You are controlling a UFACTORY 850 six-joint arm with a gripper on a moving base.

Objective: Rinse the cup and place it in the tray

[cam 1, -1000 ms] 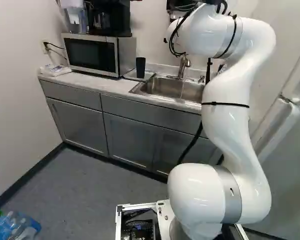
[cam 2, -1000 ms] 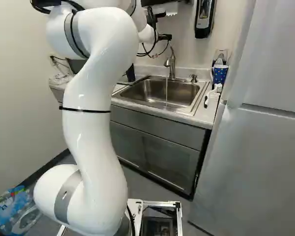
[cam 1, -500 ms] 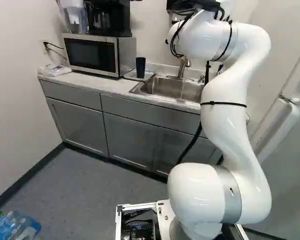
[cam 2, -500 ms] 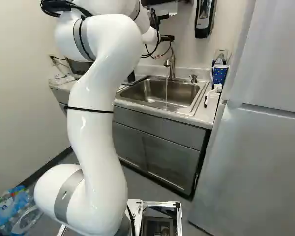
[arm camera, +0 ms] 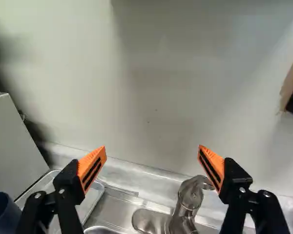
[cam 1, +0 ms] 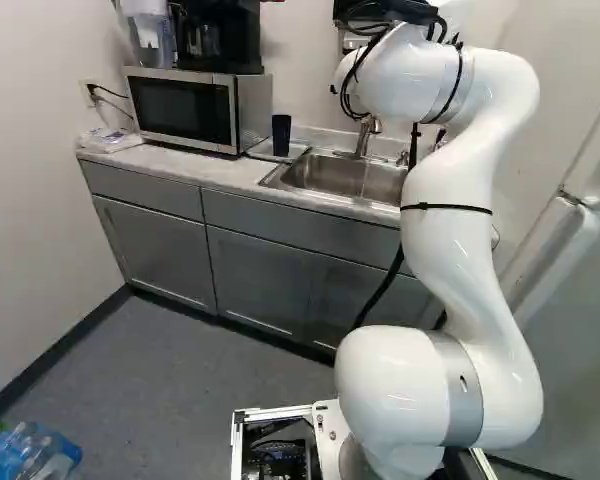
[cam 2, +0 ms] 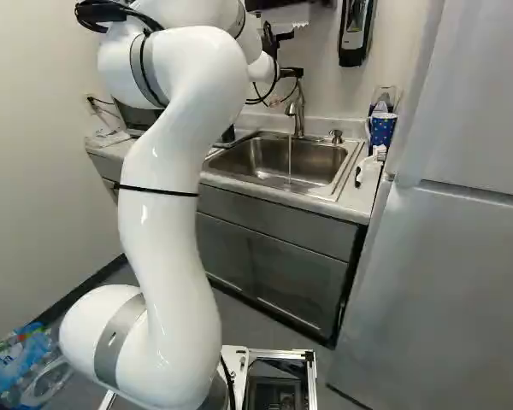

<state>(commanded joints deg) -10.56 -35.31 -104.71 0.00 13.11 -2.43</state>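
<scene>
A tall, pale grey metal refrigerator (cam 2: 445, 256) rises at my right. Across the far side run grey, flat-doored cabinets (cam 1: 255, 275) under a light countertop (cam 1: 185, 170), and my smooth, white, jointed arm (cam 1: 460, 240) reaches up and over toward the wall. At the left end of the counter sits a boxy silver microwave (cam 1: 250, 110) with a dark door. Right of it is a rectangular stainless steel sink (cam 2: 269, 154); between the two lies a shallow, shiny rectangular tray (cam 1: 260, 152). My black two-fingered hand (cam 2: 291, 72) is released, its orange pads (arm camera: 94, 166) spread wide apart, above and near the curved metal faucet (cam 2: 297, 111), which sends a thin stream into the sink. The tall, dark blue, round cup (cam 1: 281, 135) stands upright in the tray, left of my hand. A smaller-looking blue cup with pale dots (cam 2: 382, 130) is at the counter's far right, near the refrigerator.
</scene>
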